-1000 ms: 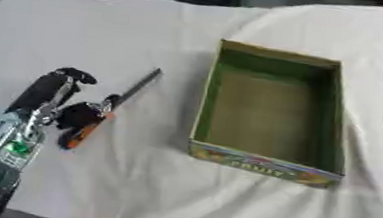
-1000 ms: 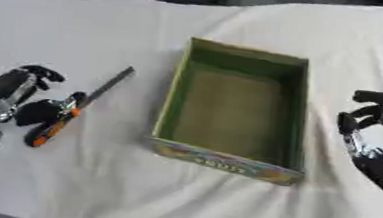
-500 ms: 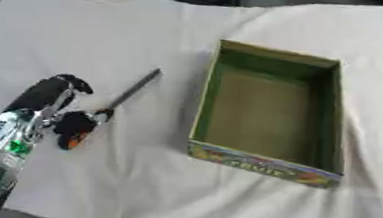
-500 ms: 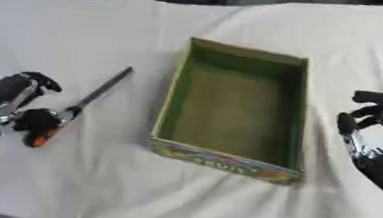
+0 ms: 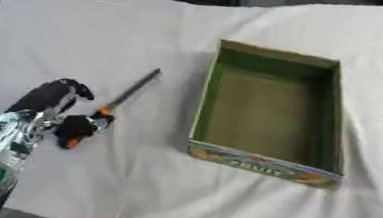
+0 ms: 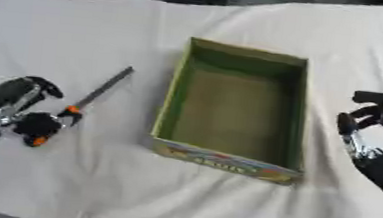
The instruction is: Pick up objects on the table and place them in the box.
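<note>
Left eye view: nearest, left hand point(image 5: 55, 100) at the lower left, fingers curled down over the black-and-orange handle end of the screwdriver point(image 5: 107, 112), still open around it, not yet gripping it, though contact hard to confirm. Lies directly under and just ahead of that hand, on the white cloth point(image 5: 106, 32). Long axis slanted away and to the right from the fingers, grey shaft pointing toward the box point(image 5: 265, 161). Clearly the nearer hand; right hand point(image 6: 376, 144) well apart beyond the box's other side, fingers relaxed and apart, idle. Farther on, green-lined cardboard box standing open and empty, to the right of the tool.
</note>
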